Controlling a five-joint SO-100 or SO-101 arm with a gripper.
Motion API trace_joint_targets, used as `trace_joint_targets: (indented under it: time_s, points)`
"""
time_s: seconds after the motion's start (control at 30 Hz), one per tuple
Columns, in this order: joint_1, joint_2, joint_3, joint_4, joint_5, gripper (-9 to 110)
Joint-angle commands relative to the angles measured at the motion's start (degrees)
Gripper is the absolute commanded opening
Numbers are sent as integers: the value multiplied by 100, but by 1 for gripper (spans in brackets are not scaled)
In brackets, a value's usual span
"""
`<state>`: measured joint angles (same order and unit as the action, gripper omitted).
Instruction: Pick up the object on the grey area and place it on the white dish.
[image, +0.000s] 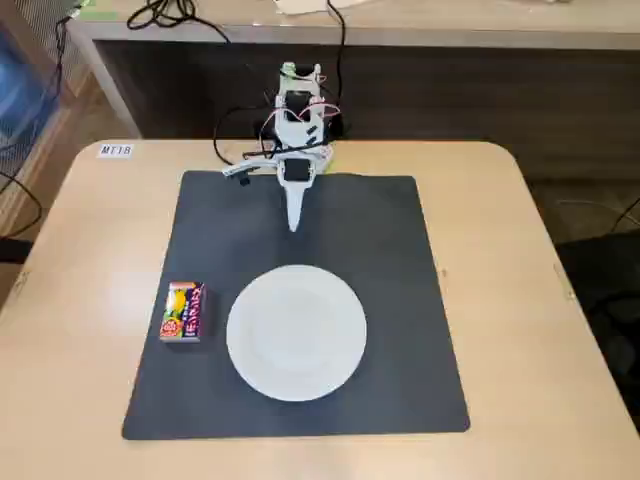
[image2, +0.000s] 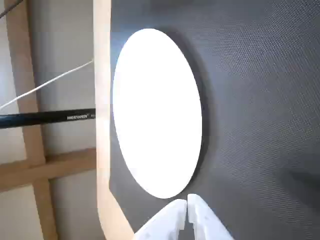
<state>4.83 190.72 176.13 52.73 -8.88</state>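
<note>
Table label (image: 116, 150) reads "MT18" — black pole (image2: 47, 119) reads "NEEWER"; packet (image: 183, 312) print unreadable.

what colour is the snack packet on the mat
Pink-purple with yellow and red print; the snack packet shows best in the fixed view.

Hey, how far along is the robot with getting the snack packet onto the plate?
Nothing looks done yet: the snack packet lies on the grey mat, left of the white plate in the fixed view. The tool sits shut near the arm's base, holding nothing. Reaching, grasping, and placing all remain.
</note>
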Motion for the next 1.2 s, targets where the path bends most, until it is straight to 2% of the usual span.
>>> trace_joint_targets:
  time_s: [0.0,0.4,0.57,0.9,1.17]
  points:
    - [-316,-1310,-817,-809,378,0]
    - [-255,-1477,-1002,-800,457,0]
    - [-237,-2083,-1336,-1257,545,0]
    - [-220,-5643,-4605,-1749,299,0]
    - [-132,-7585,-6794,-1696,255,0]
